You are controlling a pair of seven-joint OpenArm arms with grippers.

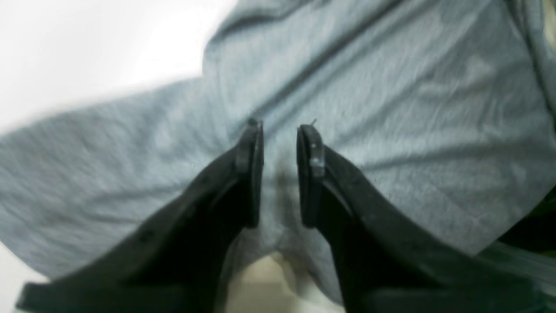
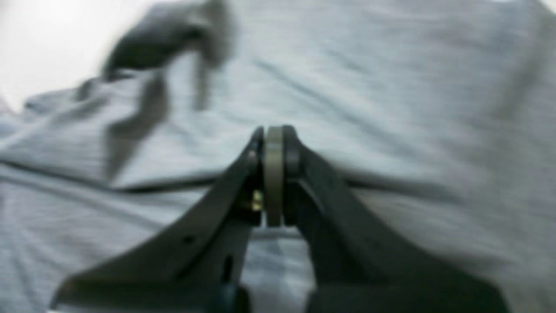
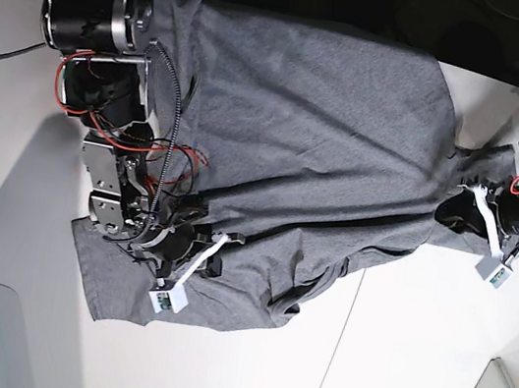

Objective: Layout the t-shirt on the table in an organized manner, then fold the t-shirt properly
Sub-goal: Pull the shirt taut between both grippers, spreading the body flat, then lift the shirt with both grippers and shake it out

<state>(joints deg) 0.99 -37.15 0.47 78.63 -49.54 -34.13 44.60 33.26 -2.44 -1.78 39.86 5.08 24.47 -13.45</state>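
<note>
Only the base view shows the whole shirt (image 3: 306, 152) spread on the worktop (image 3: 392, 356). Left tool (image 1: 280, 130) stands partly apart, shirt fabric below its fingers; right tool (image 2: 273, 134) is together, above the shirt.

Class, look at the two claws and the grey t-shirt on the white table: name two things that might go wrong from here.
1. The left claw has its jaws apart over the t-shirt, so it may close on too little cloth or miss the edge.
2. The right claw is shut and low on the shirt; dragging could bunch the wrinkled folds near the table seam instead of flattening them.
</note>
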